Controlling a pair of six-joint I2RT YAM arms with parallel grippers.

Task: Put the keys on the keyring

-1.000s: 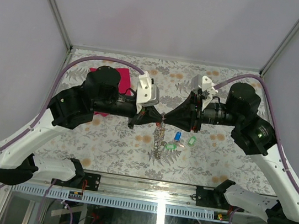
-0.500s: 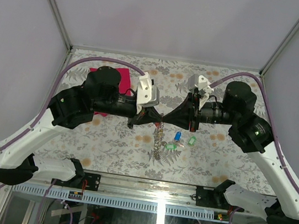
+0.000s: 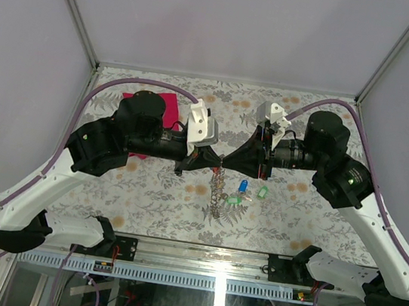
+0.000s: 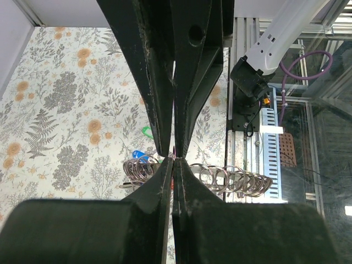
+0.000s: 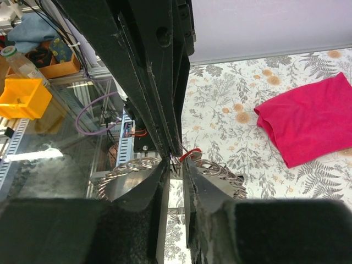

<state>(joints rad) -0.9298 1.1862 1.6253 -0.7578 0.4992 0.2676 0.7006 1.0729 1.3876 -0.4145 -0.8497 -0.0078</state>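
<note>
Above the floral-patterned bench [image 3: 145,198], with a magenta cloth square [image 3: 171,107] at the back, the left claw [image 3: 215,161] and right claw [image 3: 226,161] meet tip to tip; both pinch narrow on the large grey coiled metal keyring [image 3: 217,189] hanging between them; a red key tag [image 5: 191,152] shows at the tips, perhaps mid-threading; a blue-headed silver key [image 3: 243,186] and green-headed keys [image 3: 234,200] lie loose beside the ring, not yet on.

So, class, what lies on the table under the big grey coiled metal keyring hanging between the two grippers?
A blue-headed key and a green-headed key lie on the floral table just beside the keyring. The ring's own coils hide anything directly beneath.
</note>
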